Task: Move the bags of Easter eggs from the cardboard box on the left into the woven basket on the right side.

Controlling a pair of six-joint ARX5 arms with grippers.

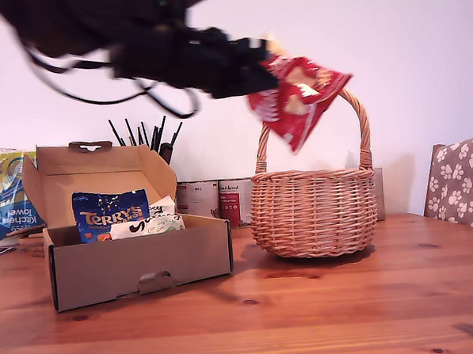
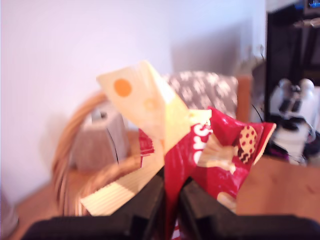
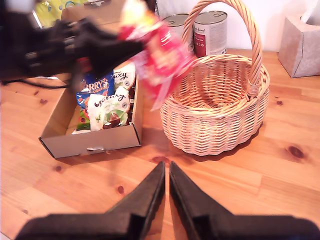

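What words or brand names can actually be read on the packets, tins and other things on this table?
"TERRY'S": blue bag in the cardboard box.
"Galaxy": pale bag in the same box.
"Kitchen Towel", upside down: yellow-blue pack.
Red bag held by my first gripper: white lettering too blurred.
Tins: labels too small.

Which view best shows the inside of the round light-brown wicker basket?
The second wrist view: it looks down into the round light-brown wicker basket, bare inside. The exterior view shows only its side wall and handle; the first wrist view shows just a blurred handle arc.
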